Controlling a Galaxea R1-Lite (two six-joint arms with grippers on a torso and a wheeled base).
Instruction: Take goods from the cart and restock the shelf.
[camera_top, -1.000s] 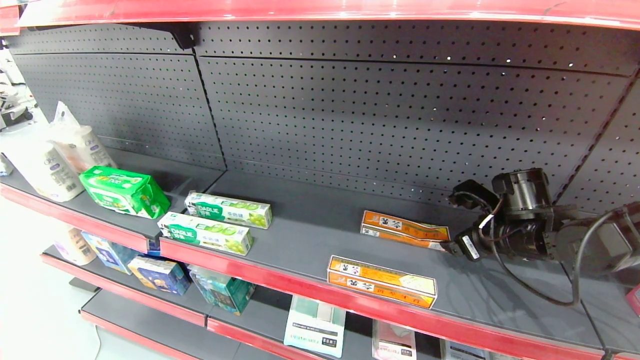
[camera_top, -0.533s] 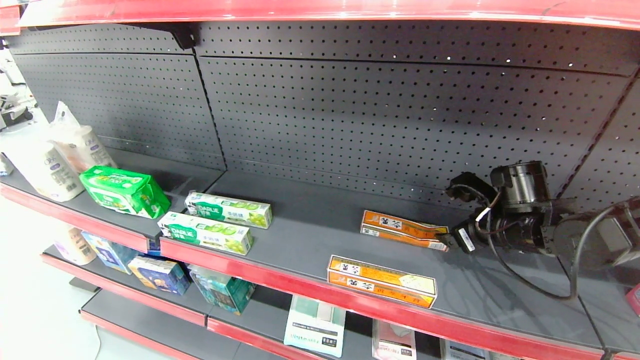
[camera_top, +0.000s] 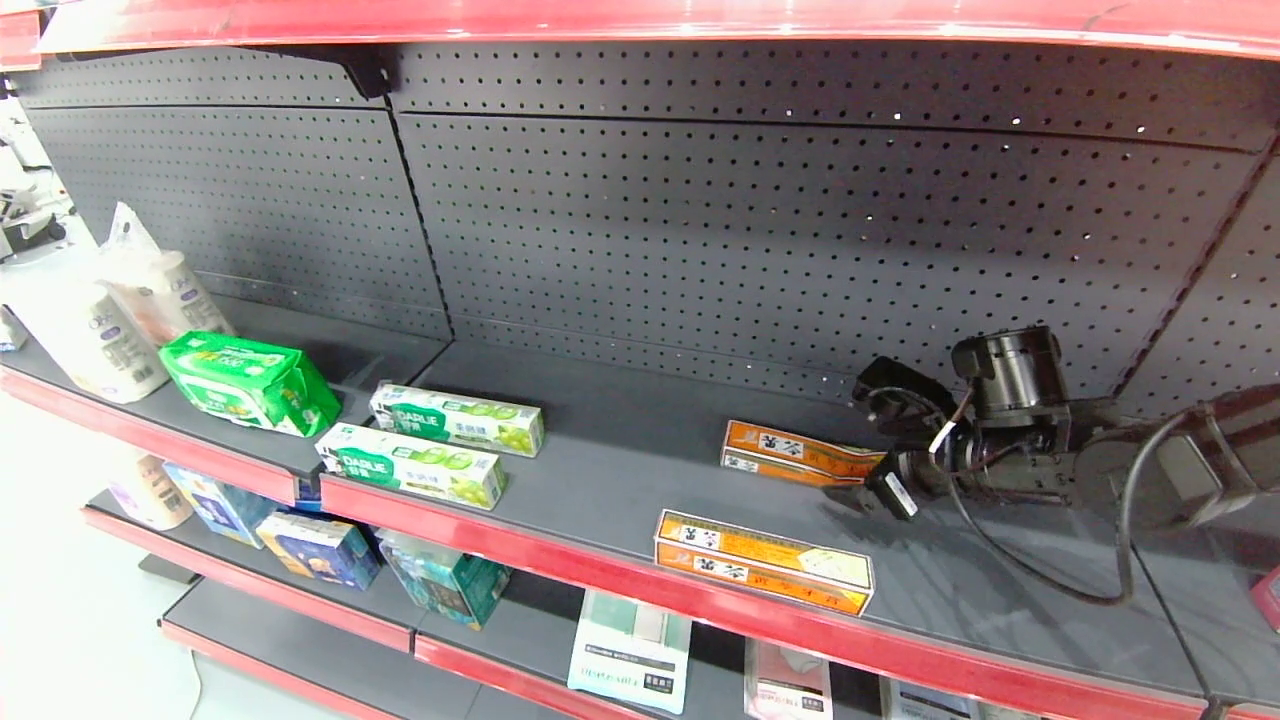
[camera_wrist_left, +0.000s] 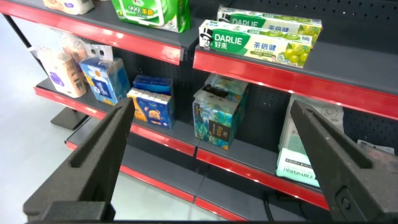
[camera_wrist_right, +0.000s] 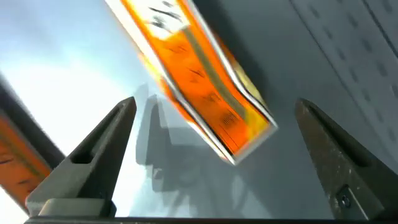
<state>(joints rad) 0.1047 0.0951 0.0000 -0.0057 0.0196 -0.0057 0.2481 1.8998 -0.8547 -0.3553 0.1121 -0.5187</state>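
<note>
Right gripper (camera_wrist_right: 214, 107) jaws gape, empty, at the rear orange cardboard box (camera_wrist_right: 199, 81) on the grey metal shelf (camera_top: 620, 450). Centre that box end between them first. Left gripper (camera_wrist_left: 211, 106) jaws gape too.

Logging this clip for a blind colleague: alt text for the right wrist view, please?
The open right tool faces the end of an orange box lying on the grey shelf, nothing gripped. The edge of a second orange box shows beside one finger.

Matt grey metal shelf (camera_top: 620, 450), glossy red edge strip (camera_top: 560, 557); glossy orange cardboard box (camera_top: 765, 562)
</note>
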